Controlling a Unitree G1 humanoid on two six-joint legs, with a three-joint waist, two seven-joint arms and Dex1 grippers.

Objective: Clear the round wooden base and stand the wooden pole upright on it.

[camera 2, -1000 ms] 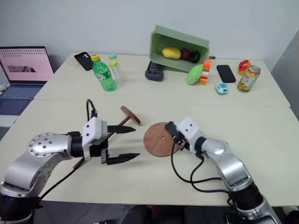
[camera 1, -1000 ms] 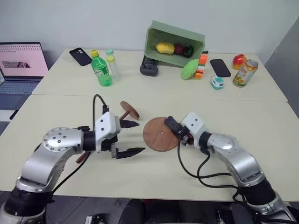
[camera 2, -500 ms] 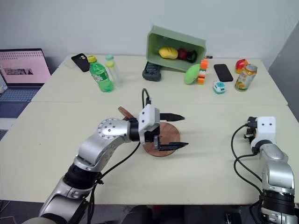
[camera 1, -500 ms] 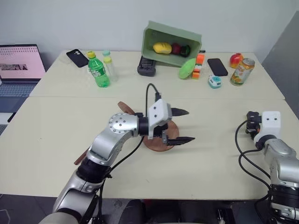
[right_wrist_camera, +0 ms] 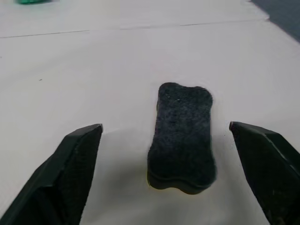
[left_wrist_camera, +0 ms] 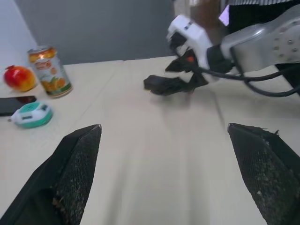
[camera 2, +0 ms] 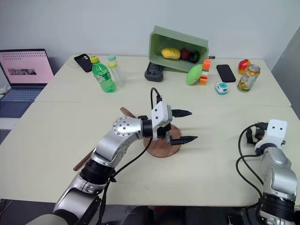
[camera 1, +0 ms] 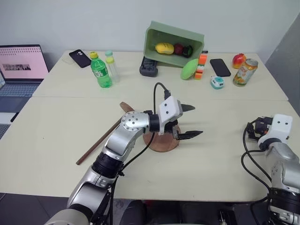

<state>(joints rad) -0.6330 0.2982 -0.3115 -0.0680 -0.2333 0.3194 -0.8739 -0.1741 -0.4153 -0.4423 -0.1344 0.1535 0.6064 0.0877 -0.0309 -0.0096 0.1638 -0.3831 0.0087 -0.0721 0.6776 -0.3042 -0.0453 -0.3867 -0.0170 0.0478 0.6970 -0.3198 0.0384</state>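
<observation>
- Reaching over the round wooden base [camera 1: 158, 145] as it does, is the left hand [camera 1: 197, 120] placed for the job?
- Not quite. Its two black fingers stand wide apart, empty and pointing level, their tips beyond the base's far edge. The base lies under the hand's wrist. The wooden pole [camera 1: 101, 140] lies flat on the tabletop [camera 1: 51, 122] behind that arm's forearm, its disc end nearest the base.
- And the right hand [right_wrist_camera: 165, 125]?
- Spread apart too, well off to the side. A dark block [right_wrist_camera: 183, 140] sits on the tabletop between its fingers, gripped by neither.
- So the base looks cleared?
- As far as I can judge, though the left hand covers much of it.
- How should the pole be taken?
- I would draw the left hand back to the rod and close on it near the disc end, so that it pivots little. Then tip it upright, with the disc flat and centred on the base. Let go only once it stands, since a thin rod on a small foot may topple.
- What can't you make out?
- The base's centre hole is hidden by the hand. Whether the pole's disc touches the base is masked by the arm.
</observation>
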